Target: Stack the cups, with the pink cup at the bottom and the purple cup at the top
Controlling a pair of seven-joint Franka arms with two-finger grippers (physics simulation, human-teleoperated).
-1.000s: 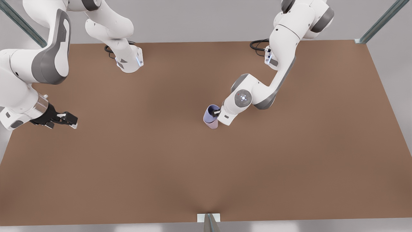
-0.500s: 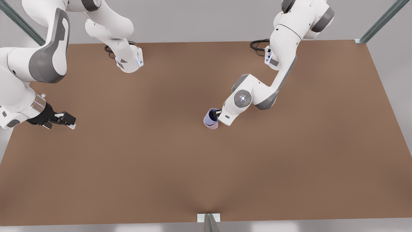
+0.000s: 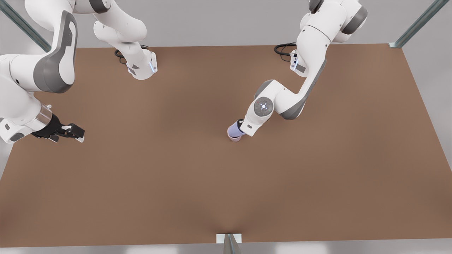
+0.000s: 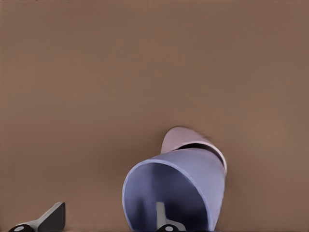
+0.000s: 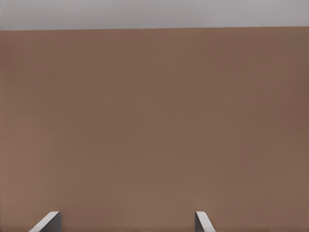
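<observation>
The purple cup (image 3: pixel 234 130) sits nested in the pink cup (image 3: pixel 234 138) near the table's middle; only a low band of pink shows under it. In the left wrist view the purple cup (image 4: pixel 193 179) fills the foreground, leaning, with the pink cup (image 4: pixel 181 137) showing behind it. My left gripper (image 3: pixel 241 124) is at the purple cup's rim, open: one finger (image 4: pixel 164 220) is inside the cup, the other (image 4: pixel 46 220) stands clear outside its wall. My right gripper (image 3: pixel 79 135) waits open at the front view's far left, holding nothing.
The brown table (image 3: pixel 226 183) stretches wide around the cups. Both arm bases (image 3: pixel 141 67) stand at the far edge with cables beside them. A small bracket (image 3: pixel 229 239) sits at the near edge. The right wrist view shows only bare table (image 5: pixel 154 125).
The left gripper lowered the purple cup deeper into the pink cup and shifted slightly toward the front view's right. Its fingers now stand apart around the cup wall. The right arm barely drifted.
</observation>
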